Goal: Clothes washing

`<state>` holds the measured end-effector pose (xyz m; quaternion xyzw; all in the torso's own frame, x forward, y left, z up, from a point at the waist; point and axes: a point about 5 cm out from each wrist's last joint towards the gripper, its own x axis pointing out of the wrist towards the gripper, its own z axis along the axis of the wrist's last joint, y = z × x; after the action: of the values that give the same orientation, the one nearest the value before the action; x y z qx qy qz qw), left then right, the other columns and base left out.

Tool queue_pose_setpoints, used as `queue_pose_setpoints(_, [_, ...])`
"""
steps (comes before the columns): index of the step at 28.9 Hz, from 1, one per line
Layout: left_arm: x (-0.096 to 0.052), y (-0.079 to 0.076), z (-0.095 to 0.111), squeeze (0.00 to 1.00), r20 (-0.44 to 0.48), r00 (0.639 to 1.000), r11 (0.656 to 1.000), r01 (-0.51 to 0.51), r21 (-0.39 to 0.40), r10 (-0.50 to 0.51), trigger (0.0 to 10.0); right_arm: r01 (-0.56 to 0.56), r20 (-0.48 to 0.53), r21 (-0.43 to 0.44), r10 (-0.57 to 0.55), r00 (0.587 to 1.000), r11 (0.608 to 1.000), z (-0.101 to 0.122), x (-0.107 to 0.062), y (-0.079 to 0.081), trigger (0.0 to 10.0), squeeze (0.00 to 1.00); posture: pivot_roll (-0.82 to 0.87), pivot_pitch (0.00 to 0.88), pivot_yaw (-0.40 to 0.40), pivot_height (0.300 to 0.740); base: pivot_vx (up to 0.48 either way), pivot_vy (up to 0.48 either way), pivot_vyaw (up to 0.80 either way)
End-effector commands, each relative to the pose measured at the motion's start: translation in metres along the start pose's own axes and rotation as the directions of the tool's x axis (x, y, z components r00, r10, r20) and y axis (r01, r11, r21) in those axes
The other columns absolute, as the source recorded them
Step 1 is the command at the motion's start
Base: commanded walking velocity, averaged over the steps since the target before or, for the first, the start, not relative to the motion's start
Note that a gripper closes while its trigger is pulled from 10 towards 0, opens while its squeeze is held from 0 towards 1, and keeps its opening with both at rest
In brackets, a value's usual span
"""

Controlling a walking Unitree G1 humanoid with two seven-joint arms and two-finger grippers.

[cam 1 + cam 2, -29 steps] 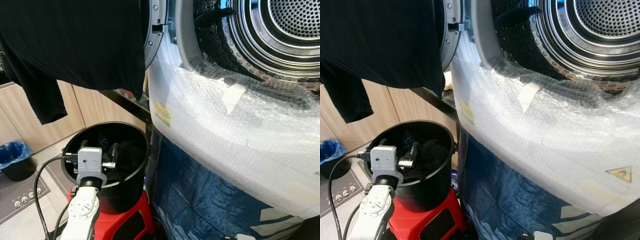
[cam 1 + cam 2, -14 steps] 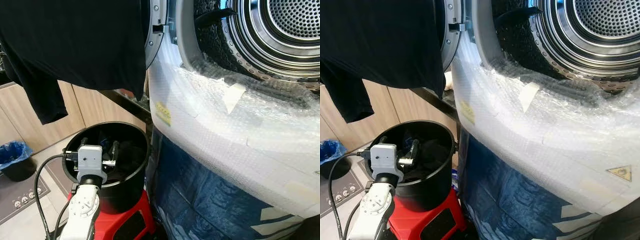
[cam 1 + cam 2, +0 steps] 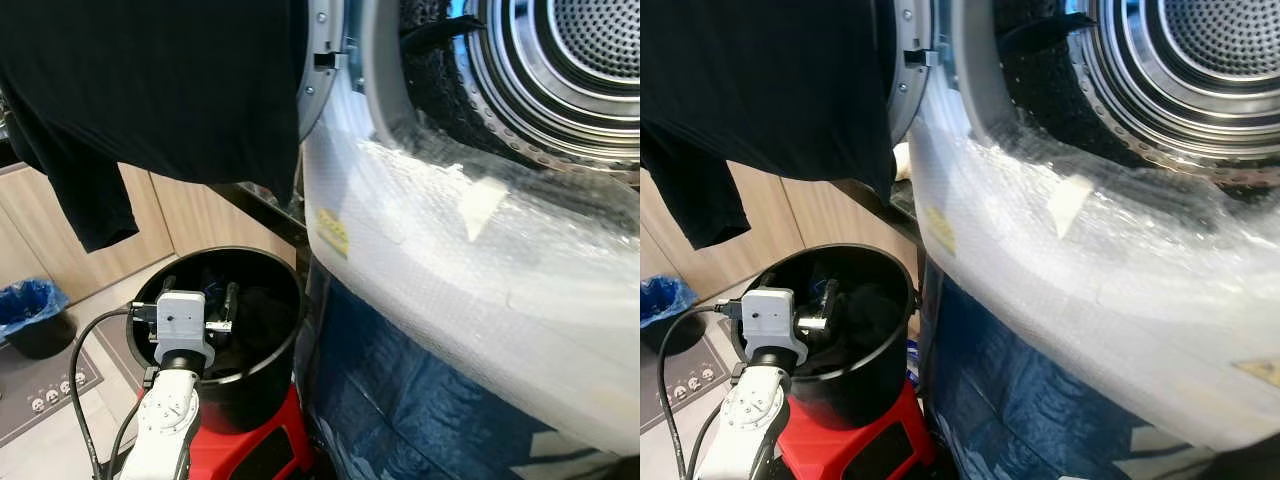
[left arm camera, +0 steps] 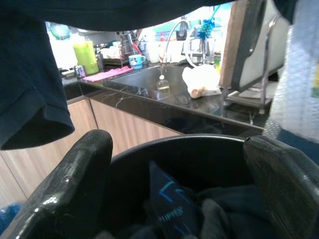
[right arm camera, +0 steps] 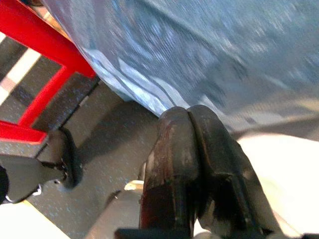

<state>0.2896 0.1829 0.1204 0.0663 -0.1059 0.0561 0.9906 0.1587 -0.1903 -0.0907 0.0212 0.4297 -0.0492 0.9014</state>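
Note:
A black bucket (image 3: 250,385) of dark clothes (image 4: 169,209) stands on a red stool (image 3: 265,445) at the lower left. My left gripper (image 3: 198,292) is just inside the bucket's rim, open, its two fingers spread above the clothes with nothing between them. At the upper right, the washing machine's drum (image 3: 590,60) is open, with bubble wrap (image 3: 450,270) over the machine's front. A black garment (image 3: 150,90) hangs over the open door at the upper left. My right gripper (image 5: 192,144) hangs low by the stool's leg (image 5: 30,45), shut and holding nothing.
A blue-lined bin (image 3: 30,305) and a patterned mat (image 3: 45,400) are on the floor at the far left. Wooden cabinets run behind the bucket, under a dark counter (image 4: 164,94) with a sink. Blue plastic sheeting (image 3: 400,400) covers the machine's lower front.
The head view has shifted slightly, so the machine sits a little differently in the picture. The left gripper stays open inside the bucket.

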Motion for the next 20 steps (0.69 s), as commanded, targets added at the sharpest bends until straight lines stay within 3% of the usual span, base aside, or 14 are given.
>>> queue_pose_setpoints(1, [0.0014, -0.0022, 0.0006, 0.00, -0.003, 1.000, 1.000, 0.014, -0.008, -0.014, 10.0, 0.013, -0.003, 0.015, -0.013, 1.000, 1.000, -0.0024, -0.0011, -0.0029, 10.0, 0.00, 0.07, 0.056, -0.019, 0.740, 0.251, 0.000, 0.00])
queue_pose_setpoints(14, [0.0012, 0.0014, 0.0012, 0.00, 0.003, 1.000, 1.000, 0.012, 0.005, -0.012, 10.0, -0.004, -0.009, 0.014, 0.004, 1.000, 1.000, -0.0033, -0.0010, -0.0001, 10.0, 0.00, 0.09, 0.052, -0.018, 0.740, 0.256, 0.000, 0.00])
queue_pose_setpoints(20, [0.0008, 0.0007, 0.0020, 0.00, 0.011, 1.000, 1.000, 0.015, 0.000, -0.015, 10.0, -0.013, -0.009, 0.013, 0.013, 1.000, 1.000, -0.0050, -0.0016, 0.0005, 10.0, 0.00, 0.08, 0.053, -0.014, 0.740, 0.000, 0.000, 0.00])
